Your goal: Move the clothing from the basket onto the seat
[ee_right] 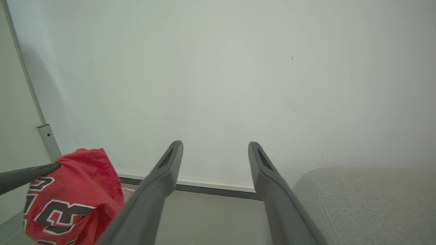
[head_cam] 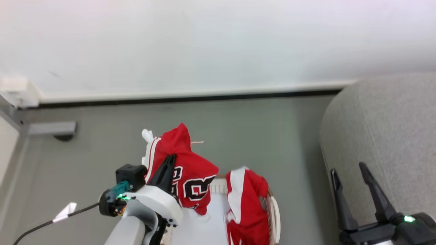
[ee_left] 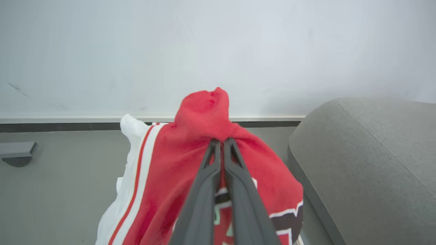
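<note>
Your left gripper [ee_left: 221,141] is clamped tight on a bunch of the red garment [head_cam: 192,170]. The fingers are pinched together, and a knot of red fabric pokes up past the tips. That garment hangs in the air over the left part of the basket [head_cam: 275,212], white side stripe on its left, black-and-white numerals facing the head camera. Down in the basket, the second red garment [head_cam: 250,200] lies heaped against the right-hand wall, white panel showing, its top rising above the rim. Your right gripper [head_cam: 348,168] is spread wide with nothing between its fingers, which show against the grey side of the seat [head_cam: 385,136]; you cannot tell whether they touch it. The seat stands at the right, well apart from the held garment. Grey floor [head_cam: 265,136] runs between basket and seat, with a pale wall [head_cam: 218,44] behind.
</note>
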Robot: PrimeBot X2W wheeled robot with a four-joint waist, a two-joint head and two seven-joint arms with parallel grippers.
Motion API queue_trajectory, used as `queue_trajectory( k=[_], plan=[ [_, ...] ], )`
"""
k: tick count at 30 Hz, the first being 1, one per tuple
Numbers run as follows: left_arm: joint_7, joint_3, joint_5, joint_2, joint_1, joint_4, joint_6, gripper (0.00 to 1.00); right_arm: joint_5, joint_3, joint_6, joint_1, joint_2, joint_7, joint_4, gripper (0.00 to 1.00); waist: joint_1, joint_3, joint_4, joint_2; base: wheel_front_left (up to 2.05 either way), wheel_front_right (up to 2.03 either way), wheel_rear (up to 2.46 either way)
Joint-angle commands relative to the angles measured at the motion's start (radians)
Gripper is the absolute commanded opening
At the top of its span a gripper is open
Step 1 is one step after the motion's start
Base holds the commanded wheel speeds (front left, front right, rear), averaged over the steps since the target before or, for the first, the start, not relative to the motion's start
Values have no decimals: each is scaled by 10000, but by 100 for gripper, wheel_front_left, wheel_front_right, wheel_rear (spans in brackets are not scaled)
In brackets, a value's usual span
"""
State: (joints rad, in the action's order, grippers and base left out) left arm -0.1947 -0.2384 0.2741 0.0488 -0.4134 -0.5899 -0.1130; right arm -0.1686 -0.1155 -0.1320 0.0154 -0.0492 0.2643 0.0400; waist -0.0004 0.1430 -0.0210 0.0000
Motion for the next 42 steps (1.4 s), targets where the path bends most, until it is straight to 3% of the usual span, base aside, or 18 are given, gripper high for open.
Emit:
queue_trajectory(
  k=[1,9,18,28,35,42],
  plan=[
    [206,32,135,30,321,588,110,0,30,-25,23,-218,-26,3,-51,100,4,-743,139,0,0,0,0],
    [1671,243,342,394,1273,4217,691,0,189,-691,23,-551,-23,3,-349,100,4,-1507,-193,0,0,0,0],
    [2761,196,457,638,1646,6719,908,0,233,-1983,23,-127,-437,3,-182,100,4,-1841,-461,0,0,0,0],
    [3236,-236,583,560,1618,7349,836,0,9,-4146,23,1950,-1532,2,-930,100,4,-1880,-324,0,0,0,0],
    [3300,-591,659,446,1449,7374,762,0,-324,-5648,25,3465,-1605,0,-2349,100,4,-1875,-167,0,0,0,0],
    [3386,-1043,800,344,1254,7299,645,0,-382,-6540,25,4928,-1100,0,-3963,100,4,-1831,88,0,0,0,0]
  ],
)
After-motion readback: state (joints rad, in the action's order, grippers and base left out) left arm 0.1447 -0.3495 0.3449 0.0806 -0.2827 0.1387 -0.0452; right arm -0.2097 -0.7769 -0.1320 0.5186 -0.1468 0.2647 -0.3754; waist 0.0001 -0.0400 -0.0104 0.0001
